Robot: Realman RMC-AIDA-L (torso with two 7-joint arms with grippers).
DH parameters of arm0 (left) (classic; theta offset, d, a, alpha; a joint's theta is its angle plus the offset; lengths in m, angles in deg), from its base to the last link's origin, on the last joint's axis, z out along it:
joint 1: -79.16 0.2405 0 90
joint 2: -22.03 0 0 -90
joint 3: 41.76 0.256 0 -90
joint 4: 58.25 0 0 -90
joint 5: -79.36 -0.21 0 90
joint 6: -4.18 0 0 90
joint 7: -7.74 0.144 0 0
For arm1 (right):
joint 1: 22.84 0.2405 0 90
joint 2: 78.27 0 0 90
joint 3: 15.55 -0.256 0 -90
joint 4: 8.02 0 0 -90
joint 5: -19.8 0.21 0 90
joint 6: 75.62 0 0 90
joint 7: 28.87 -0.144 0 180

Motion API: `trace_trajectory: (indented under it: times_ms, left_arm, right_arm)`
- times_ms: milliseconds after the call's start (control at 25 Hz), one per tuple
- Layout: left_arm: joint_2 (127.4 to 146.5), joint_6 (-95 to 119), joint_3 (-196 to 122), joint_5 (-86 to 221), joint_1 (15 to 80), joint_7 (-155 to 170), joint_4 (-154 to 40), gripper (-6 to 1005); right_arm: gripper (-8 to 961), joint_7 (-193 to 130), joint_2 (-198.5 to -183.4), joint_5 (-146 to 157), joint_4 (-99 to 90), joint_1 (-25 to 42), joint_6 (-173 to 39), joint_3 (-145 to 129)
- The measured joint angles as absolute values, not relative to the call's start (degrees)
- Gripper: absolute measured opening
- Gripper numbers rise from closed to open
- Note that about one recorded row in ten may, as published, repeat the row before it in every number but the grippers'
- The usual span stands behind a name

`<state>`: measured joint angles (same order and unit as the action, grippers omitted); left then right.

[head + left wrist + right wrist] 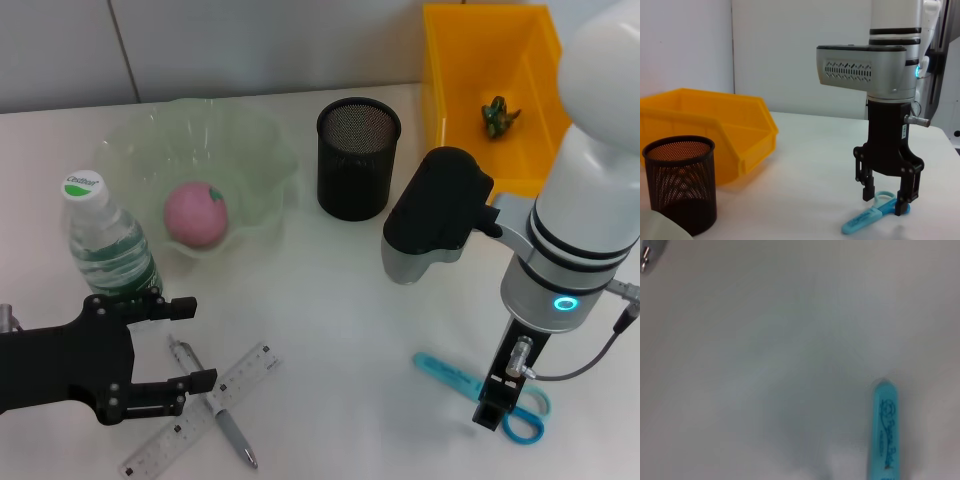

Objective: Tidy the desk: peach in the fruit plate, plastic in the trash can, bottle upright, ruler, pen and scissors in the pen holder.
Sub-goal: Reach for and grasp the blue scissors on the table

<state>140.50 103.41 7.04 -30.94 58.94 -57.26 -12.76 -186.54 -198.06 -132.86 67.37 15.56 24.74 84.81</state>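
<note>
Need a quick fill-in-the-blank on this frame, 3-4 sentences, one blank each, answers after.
1. The peach lies in the green ____.
2. The right gripper hangs with open fingers straddling the blue ____ near their handle.
3. The bottle stands ____ beside the fruit plate.
4. The pen lies crossed with the ____ in front of the open left gripper.

Missing words: fruit plate; scissors; upright; ruler
</note>
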Motion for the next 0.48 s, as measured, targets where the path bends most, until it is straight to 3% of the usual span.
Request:
trace_trajectory:
  times_ms: [120, 480]
  left_arm:
    - [140.55, 103.42, 6.93, -30.94, 58.98, -56.97, -12.84, 787]
    - [140.47, 103.57, 6.92, -30.95, 59.13, -56.95, -12.90, 787]
  right_arm:
    - [593, -186.62, -198.06, -132.86, 67.19, 15.56, 24.24, 84.84]
    - [478, -186.87, -198.06, -132.84, 67.07, 15.17, 23.49, 85.05]
